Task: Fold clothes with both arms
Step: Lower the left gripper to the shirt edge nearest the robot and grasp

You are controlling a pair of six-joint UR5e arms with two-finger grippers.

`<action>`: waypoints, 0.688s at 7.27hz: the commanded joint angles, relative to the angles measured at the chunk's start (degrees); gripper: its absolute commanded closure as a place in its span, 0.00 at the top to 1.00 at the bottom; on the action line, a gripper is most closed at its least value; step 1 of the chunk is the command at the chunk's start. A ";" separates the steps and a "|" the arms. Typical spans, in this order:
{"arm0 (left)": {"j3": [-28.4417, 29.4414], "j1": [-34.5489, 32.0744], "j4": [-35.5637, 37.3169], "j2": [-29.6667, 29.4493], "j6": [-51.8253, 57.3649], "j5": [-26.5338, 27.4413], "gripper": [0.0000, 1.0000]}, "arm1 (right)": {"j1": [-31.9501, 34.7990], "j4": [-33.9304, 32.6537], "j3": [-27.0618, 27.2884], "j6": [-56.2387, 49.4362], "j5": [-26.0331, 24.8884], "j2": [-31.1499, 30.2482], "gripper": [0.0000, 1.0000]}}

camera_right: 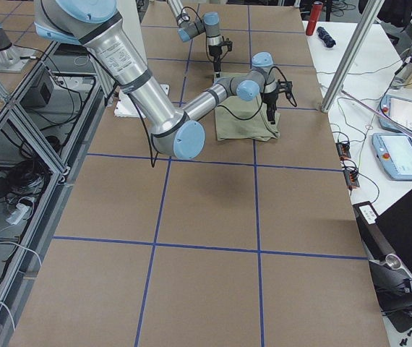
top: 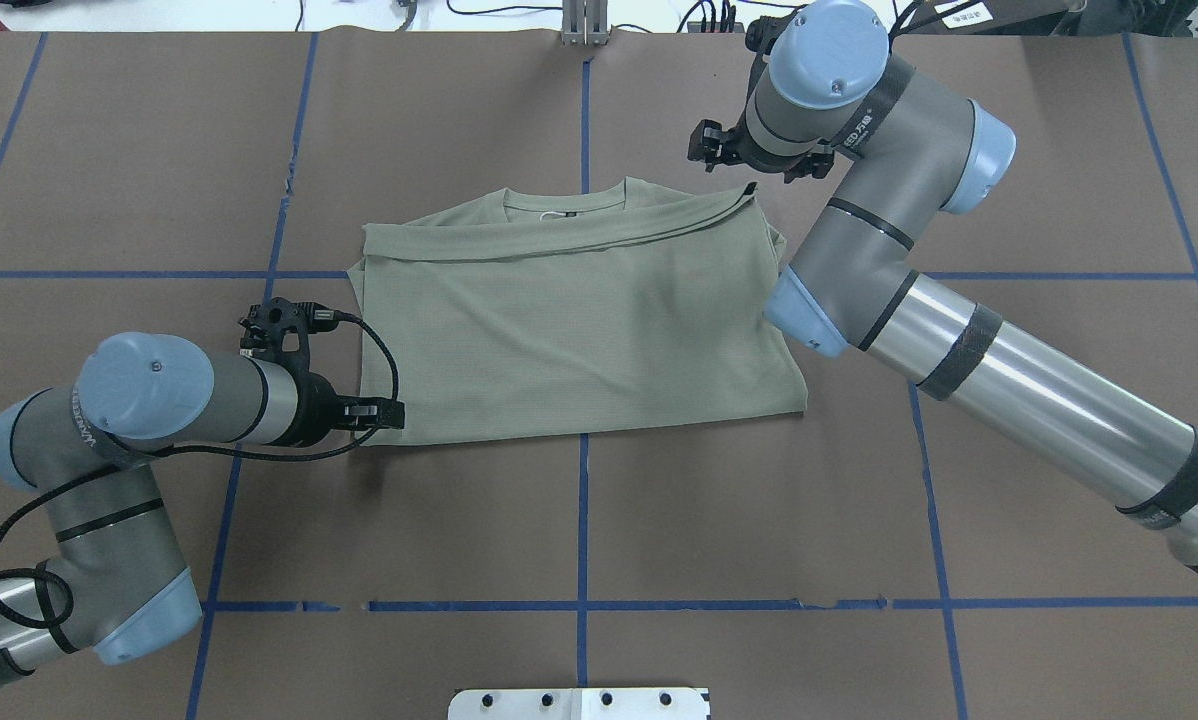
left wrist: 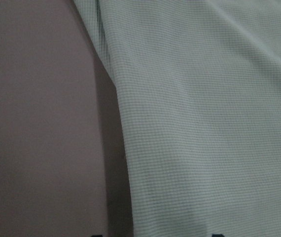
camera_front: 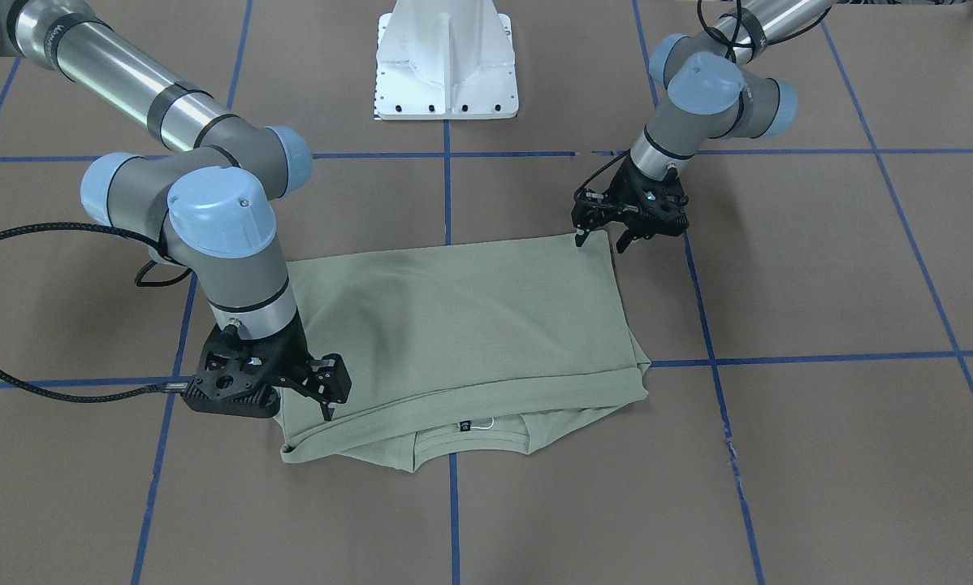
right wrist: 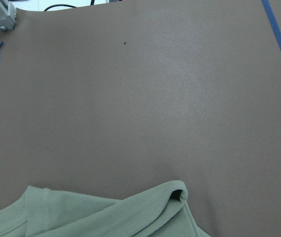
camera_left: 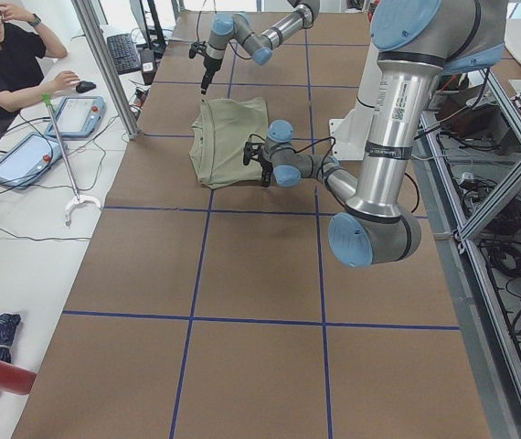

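The pale sage-green shirt (camera_front: pixel 470 325) lies folded on the brown table, its round neck and white tag loop (camera_front: pixel 486 422) on the side far from the robot. It also shows in the overhead view (top: pixel 579 320). My left gripper (camera_front: pixel 600 238) is open, its fingers astride the shirt's near left corner (top: pixel 391 412). The left wrist view shows the fabric (left wrist: pixel 204 123) close up. My right gripper (camera_front: pixel 327 410) is above the far right corner of the folded top layer (top: pixel 749 187) and is open. The right wrist view shows that curled corner (right wrist: pixel 180 193), not the fingertips.
The white pedestal (camera_front: pixel 446 65) stands at the robot's side of the table. Blue tape lines (top: pixel 584 500) cross the brown surface. In the left side view an operator (camera_left: pixel 5 64) sits at a side bench with tablets (camera_left: pixel 23 155), beside a metal post (camera_left: pixel 105 64).
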 commanded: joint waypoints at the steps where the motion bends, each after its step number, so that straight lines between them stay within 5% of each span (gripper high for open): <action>1: -0.12 0.13 -0.03 -0.05 0.05 -0.19 0.00 | -0.01 0.00 0.02 0.00 0.00 -0.17 1.00; 5: -1.34 -0.22 0.32 0.83 0.92 -0.27 0.00 | -0.10 0.00 0.11 0.00 0.00 -0.17 1.00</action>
